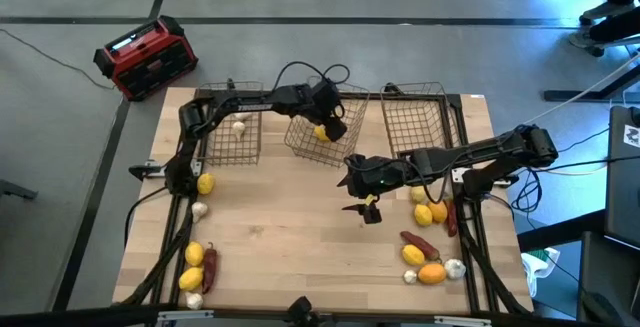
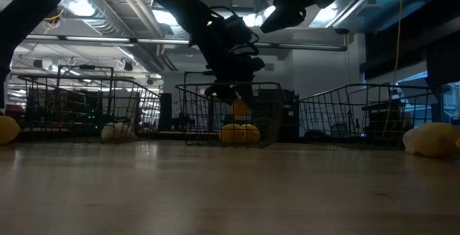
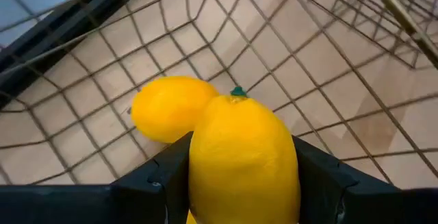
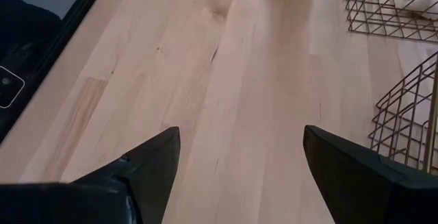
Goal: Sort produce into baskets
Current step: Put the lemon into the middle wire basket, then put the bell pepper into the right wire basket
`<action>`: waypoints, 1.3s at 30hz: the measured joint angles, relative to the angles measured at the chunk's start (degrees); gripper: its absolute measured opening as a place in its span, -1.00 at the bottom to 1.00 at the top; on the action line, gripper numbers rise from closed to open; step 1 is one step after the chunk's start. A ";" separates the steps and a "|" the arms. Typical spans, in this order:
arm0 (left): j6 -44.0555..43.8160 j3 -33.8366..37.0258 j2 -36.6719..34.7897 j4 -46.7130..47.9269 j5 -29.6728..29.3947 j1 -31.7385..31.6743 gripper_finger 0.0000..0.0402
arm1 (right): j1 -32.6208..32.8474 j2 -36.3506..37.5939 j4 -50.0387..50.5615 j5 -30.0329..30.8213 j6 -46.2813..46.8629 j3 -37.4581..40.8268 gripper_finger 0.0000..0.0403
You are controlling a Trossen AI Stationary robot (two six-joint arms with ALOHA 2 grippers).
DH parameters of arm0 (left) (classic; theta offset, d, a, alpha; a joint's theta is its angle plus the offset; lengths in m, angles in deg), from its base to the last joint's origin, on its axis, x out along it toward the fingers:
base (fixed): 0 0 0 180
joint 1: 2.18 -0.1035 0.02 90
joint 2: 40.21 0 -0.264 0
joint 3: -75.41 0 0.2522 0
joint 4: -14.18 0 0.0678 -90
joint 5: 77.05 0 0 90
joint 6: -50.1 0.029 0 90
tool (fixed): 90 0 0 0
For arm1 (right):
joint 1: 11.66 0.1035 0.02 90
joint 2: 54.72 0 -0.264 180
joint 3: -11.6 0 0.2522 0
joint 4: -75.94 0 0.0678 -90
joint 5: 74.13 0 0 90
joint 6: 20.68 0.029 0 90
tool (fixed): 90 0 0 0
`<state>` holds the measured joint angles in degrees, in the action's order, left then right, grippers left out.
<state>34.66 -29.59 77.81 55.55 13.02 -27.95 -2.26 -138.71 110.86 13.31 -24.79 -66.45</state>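
Observation:
My left gripper (image 1: 328,130) reaches down into the middle wire basket (image 1: 300,142) and is shut on a yellow lemon (image 3: 243,155). The lemon's green stem end (image 3: 237,92) points away from the wrist. A second lemon (image 3: 171,107) lies on that basket's floor just beyond it. The left basket (image 1: 225,137) holds a white bulb (image 1: 238,126). The right basket (image 1: 415,117) stands beside them. My right gripper (image 4: 239,148) hangs open above bare table at mid-table (image 1: 366,210), with nothing between its fingers. My left gripper pinches the lemon by its two long sides (image 3: 198,169) between its two fingers (image 3: 318,176). The fingers slant down into the basket from the table's left and lie along the lemon. The lemon hangs clear of the basket floor, above the lying lemon (image 2: 239,133).
Loose produce lies near the left edge: lemons (image 1: 205,183) (image 1: 192,267), a white bulb (image 1: 199,208), a dark red piece (image 1: 211,262). More lies at the near right: lemons (image 1: 422,214), an orange piece (image 1: 432,273), a red piece (image 1: 420,243), a white bulb (image 1: 455,267). A red-and-black box (image 1: 147,57) sits on the floor.

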 joint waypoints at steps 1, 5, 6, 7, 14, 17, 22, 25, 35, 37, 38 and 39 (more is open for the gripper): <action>0.67 0.00 0.00 0.04 -0.89 0.15 -0.06 | -0.06 0.00 -0.08 -0.01 -0.02 0.01 0.53; 0.85 0.00 0.00 0.59 -3.34 0.21 -0.06 | -0.06 0.00 -0.35 0.01 -0.02 0.02 0.53; 0.85 0.00 0.38 0.44 -3.61 0.21 -0.05 | -0.04 0.00 -0.35 -0.01 -0.02 0.02 0.53; 0.85 0.00 0.64 0.36 -3.57 0.18 -0.04 | -0.05 0.00 -0.36 -0.01 -0.02 0.00 0.53; 0.77 0.02 2.79 0.43 -3.58 0.27 0.19 | -0.04 0.00 -0.29 0.00 0.76 0.00 0.53; 0.59 0.07 2.91 0.14 -3.60 0.27 0.30 | -0.04 0.00 -0.20 0.01 0.81 -0.01 0.53; 0.63 0.04 2.30 0.10 -3.76 0.25 0.38 | -0.04 0.00 -0.13 0.01 0.83 0.00 0.53; 0.79 0.04 1.54 0.64 -3.76 0.25 0.39 | -0.04 0.00 -0.10 0.02 0.84 0.00 0.53; 3.91 0.04 -8.69 3.45 -3.86 2.56 0.37 | -0.04 0.00 0.00 0.02 0.81 -0.01 0.53; 5.84 0.04 -11.73 5.66 -3.86 3.72 0.37 | -0.04 0.00 0.10 0.30 0.65 -0.01 0.53; 6.81 0.04 -13.21 6.74 -3.84 4.52 0.36 | -0.04 0.00 0.07 0.50 0.53 -0.01 0.53; 7.28 0.04 -14.72 7.93 -3.84 5.35 0.36 | -0.04 0.00 0.04 0.50 0.51 -0.01 0.53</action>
<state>41.93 -29.55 63.09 63.47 9.18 -22.59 -2.30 -138.71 110.90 13.81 -24.28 -66.46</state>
